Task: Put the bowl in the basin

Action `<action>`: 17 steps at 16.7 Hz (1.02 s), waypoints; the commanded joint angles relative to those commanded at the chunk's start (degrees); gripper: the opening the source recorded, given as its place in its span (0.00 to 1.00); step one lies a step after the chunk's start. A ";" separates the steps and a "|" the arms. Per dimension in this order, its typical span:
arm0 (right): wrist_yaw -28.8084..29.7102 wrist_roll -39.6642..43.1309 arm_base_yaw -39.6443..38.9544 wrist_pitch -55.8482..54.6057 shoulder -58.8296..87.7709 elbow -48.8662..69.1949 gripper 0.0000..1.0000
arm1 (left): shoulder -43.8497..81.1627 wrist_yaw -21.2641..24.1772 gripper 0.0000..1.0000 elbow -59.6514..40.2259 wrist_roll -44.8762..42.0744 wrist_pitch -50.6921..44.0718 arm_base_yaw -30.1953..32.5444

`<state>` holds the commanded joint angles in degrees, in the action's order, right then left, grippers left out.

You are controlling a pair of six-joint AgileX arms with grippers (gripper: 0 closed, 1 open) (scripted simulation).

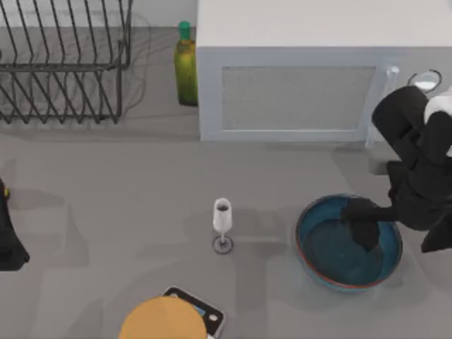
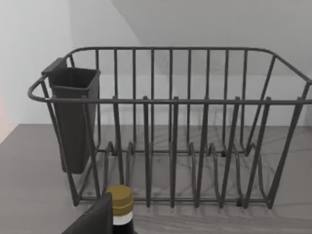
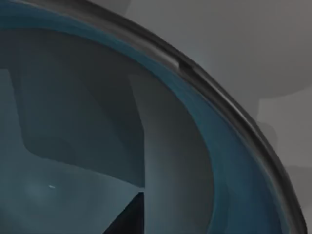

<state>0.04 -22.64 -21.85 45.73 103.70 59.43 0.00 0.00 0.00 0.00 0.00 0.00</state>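
Observation:
The bowl (image 1: 332, 265) is wide and shallow, teal-blue inside with a thin reddish-brown rim, and rests on the table at the right. My right gripper (image 1: 361, 224) reaches down from the right over the bowl's far side, just inside its rim. Up close in the right wrist view, the bowl's glossy blue inside (image 3: 73, 146) and dark rim curve past. The basin is in view. My left gripper (image 1: 8, 244) is parked at the table's left edge.
A wine glass (image 1: 222, 224) stands mid-table, left of the bowl. A tan-orange disc (image 1: 162, 321) lies on a small device (image 1: 210, 316) at the front edge. At the back are a wire dish rack (image 1: 63, 70), an olive bottle (image 1: 186, 67) and a white cabinet (image 1: 296, 92).

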 joint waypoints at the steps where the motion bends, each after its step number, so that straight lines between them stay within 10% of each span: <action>1: 0.00 0.00 0.00 0.00 0.00 0.00 0.55 | 0.00 0.00 1.00 0.00 0.00 0.00 0.00; 8: 0.00 0.00 0.00 0.00 0.00 0.00 0.02 | 0.00 0.00 1.00 0.00 0.00 0.00 0.00; 17: 0.04 0.00 0.04 0.05 -0.11 0.05 0.00 | 0.00 0.00 1.00 0.00 0.00 0.00 0.00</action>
<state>0.08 -22.64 -21.81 45.78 103.59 59.47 0.00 0.00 0.00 0.00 0.00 0.00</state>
